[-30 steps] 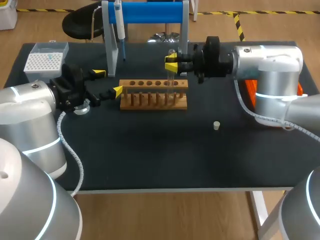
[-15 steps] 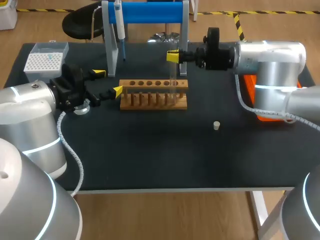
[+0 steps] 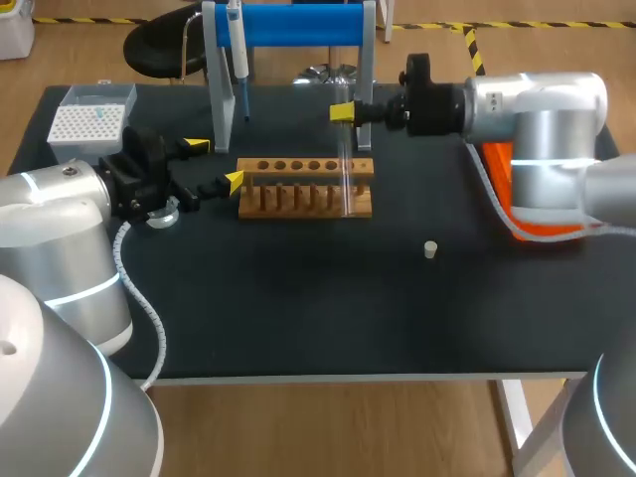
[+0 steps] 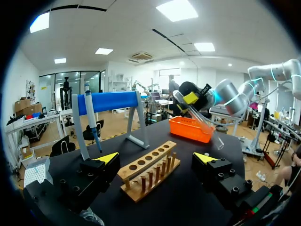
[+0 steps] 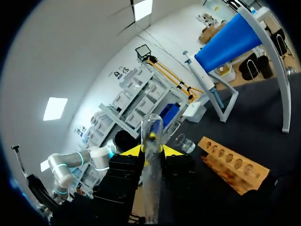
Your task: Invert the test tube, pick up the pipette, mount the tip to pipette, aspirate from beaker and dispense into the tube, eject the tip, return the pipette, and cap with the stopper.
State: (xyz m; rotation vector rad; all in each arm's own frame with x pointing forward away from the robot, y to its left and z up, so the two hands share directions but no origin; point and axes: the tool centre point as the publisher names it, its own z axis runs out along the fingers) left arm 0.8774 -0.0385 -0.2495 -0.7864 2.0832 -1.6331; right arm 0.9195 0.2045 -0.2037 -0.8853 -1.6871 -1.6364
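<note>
Test tube, in the head view, hangs from the right gripper, whose yellow tips clamp its upper end. Its lower part overlaps the right end of the wooden rack. The left gripper sits just left of the rack with its fingers spread wide. The stopper lies on the table, well apart from the rack.

In the left wrist view the spread fingers frame the rack. The tube is held tilted in the air beyond it.

In the right wrist view both tips press the tube from two sides.
</note>
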